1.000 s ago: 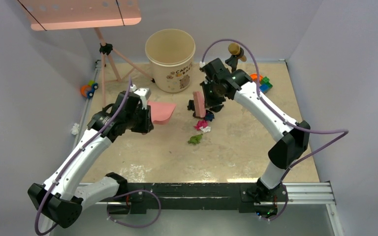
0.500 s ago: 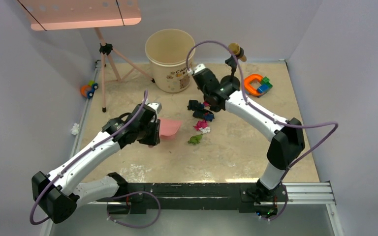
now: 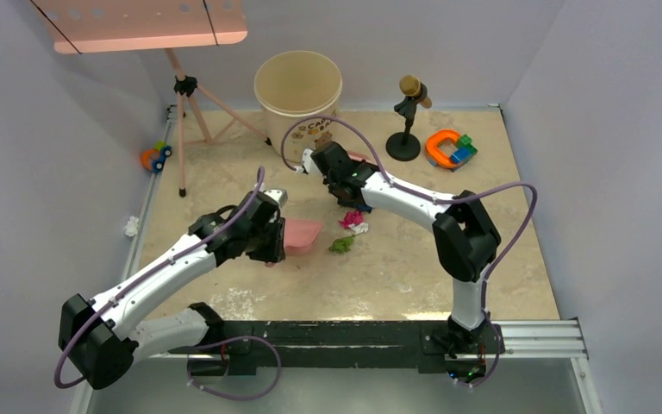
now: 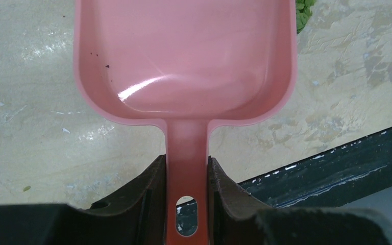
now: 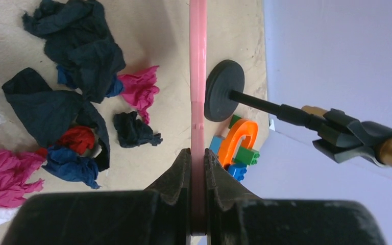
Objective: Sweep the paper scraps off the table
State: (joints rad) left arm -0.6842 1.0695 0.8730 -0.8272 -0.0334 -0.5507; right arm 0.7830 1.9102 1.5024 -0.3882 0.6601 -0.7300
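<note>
Top external view showed you the paper scraps (image 3: 353, 217) clustered mid-table (image 3: 414, 259), the green one nearest the dustpan (image 3: 303, 233). The pan's mouth faced them from the left, and your left end effector (image 4: 186, 171) pinched its handle. Your right end effector (image 5: 198, 158), clamped on the thin pink brush (image 5: 198, 76), sat at the pile's far side, so the sweep looked to run toward the pan.
</note>
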